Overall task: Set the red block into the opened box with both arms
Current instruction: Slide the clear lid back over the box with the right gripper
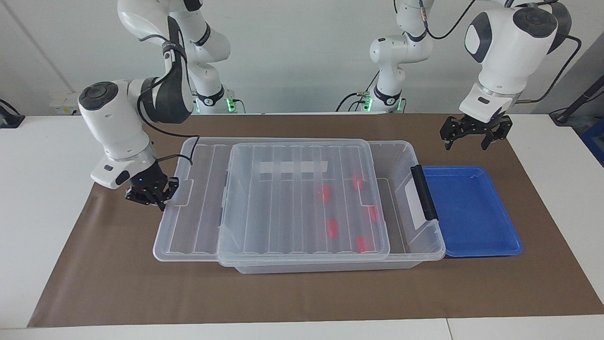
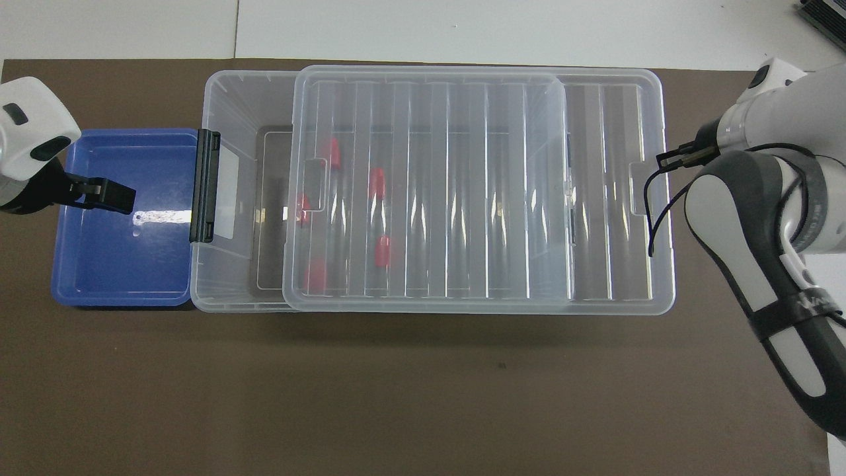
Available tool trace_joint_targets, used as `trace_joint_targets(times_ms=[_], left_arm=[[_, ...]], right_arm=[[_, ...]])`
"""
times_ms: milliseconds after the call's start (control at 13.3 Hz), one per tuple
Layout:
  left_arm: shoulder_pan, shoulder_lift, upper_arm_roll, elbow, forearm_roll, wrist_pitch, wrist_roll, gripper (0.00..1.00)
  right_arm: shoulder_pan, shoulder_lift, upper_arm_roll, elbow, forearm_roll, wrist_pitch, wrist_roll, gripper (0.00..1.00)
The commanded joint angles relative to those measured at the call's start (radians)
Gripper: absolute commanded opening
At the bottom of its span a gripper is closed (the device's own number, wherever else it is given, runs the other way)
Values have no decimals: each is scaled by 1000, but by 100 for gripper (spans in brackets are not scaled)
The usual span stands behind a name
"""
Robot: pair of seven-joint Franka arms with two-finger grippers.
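Note:
Several red blocks (image 1: 333, 228) (image 2: 382, 251) lie on the floor of the clear box (image 1: 406, 152) (image 2: 228, 106), all seen through its ribbed lid (image 1: 283, 198) (image 2: 462, 198). The lid lies flat across the box and overhangs it at the right arm's end. A strip of the box by the black latch (image 1: 423, 192) (image 2: 205, 185) stays uncovered. My right gripper (image 1: 158, 200) is shut and low against the lid's overhanging end edge; in the overhead view its own arm hides only part of it. My left gripper (image 1: 467, 140) (image 2: 109, 196) hangs open and empty in the air by the blue tray.
A flat blue tray (image 1: 472, 212) (image 2: 119, 264) with nothing in it sits against the box's latch end. Everything rests on a brown mat (image 1: 302, 293) (image 2: 396, 396). The right arm's elbow reaches over the mat's end in the overhead view.

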Motion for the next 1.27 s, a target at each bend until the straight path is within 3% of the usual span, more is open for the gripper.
trace_joint_targets(times_ms=[0,225,375,1199], left_arm=[[18,-14,-5,-9,-18,2,18,100],[18,-17,-8,-8,-35,15,17,100],[20,-20,-6,-5,-131,8,-8,100],[9,-26,-8,-9,-135,14,-23,100]], right_arm=[[25,1,5,-6,28,13,49,0],[62,1,5,-9,28,14,104,0],[89,0,5,-9,28,14,149,0],[160,0,7,-19,67,16,209,0]])
